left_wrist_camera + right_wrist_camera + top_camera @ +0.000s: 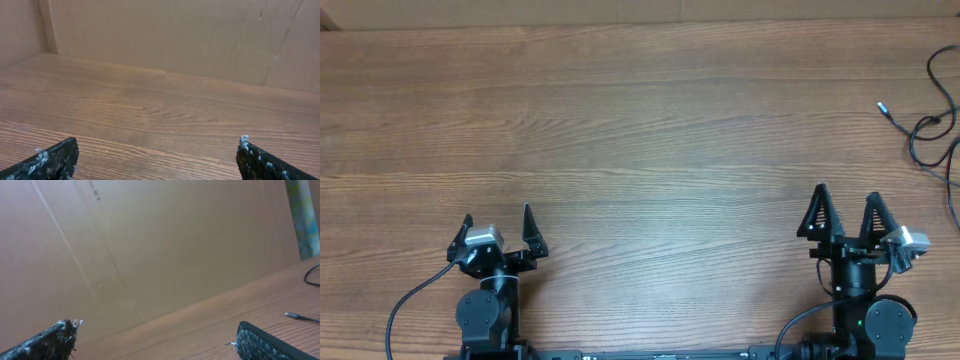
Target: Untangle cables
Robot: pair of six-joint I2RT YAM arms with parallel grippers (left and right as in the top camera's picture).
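Left gripper [498, 214] and right gripper [846, 192] hover at near side, jaws wide apart, empty. Cables [927, 121] lie far right, partly out of frame; hasty single-strand pull could tighten tangle.

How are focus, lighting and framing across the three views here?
Overhead: even light, sharp, no glare, but the cables run off the right edge. Left wrist: table grain crisp, left pincer slightly soft. Right wrist: tilted, softer, mostly cardboard wall.

Both arms sit low and well apart, pointing forward. The left gripper [498, 215] and right gripper [847, 193] gape wide, both empty.
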